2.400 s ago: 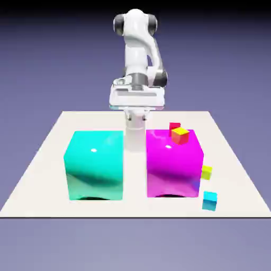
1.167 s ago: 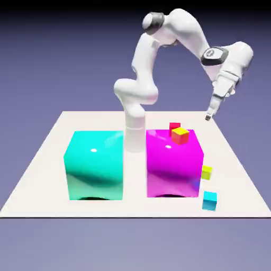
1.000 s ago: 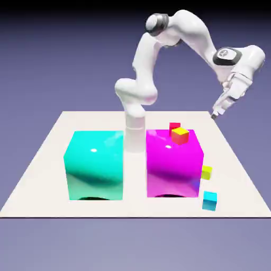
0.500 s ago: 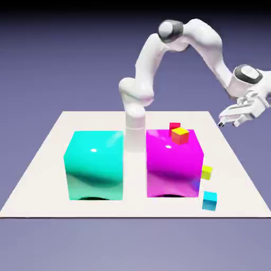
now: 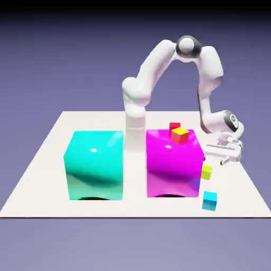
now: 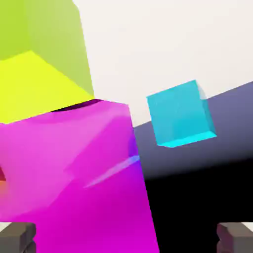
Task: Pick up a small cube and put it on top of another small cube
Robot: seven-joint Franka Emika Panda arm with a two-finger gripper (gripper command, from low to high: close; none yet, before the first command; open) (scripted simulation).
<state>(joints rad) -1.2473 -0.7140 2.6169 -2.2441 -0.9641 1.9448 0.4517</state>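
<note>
Lime cube: sat on the white table, touching or just beside the right face of the big magenta block, on the exterior view's right.
Its heading: a cube, so no long axis showed; it rested flat, its faces roughly square with the magenta block's side.
In the hand view: the lime cube loomed large at the upper left, cut off by the frame's top and left edges, its lower part hiding some of the magenta block.
Claw: hung low, just above and to the right of the lime cube, apart from it; jaws stood wide and held nothing.
Fingertips: only two grey tips showed at the hand view's bottom edge, well apart; in the exterior view the fingers blurred into the white hand.
Cyan cube: stood nearer than the lime cube, close to the table's near edge, apart from both cube and block.
Orange cube: sat yellow-topped on the magenta block's top, towards the back, partly hiding a red cube behind it.
Big cyan block: stood to the left of the magenta block, a gap between them.
Arm base: its lower part showed in the gap between the two blocks.
</note>
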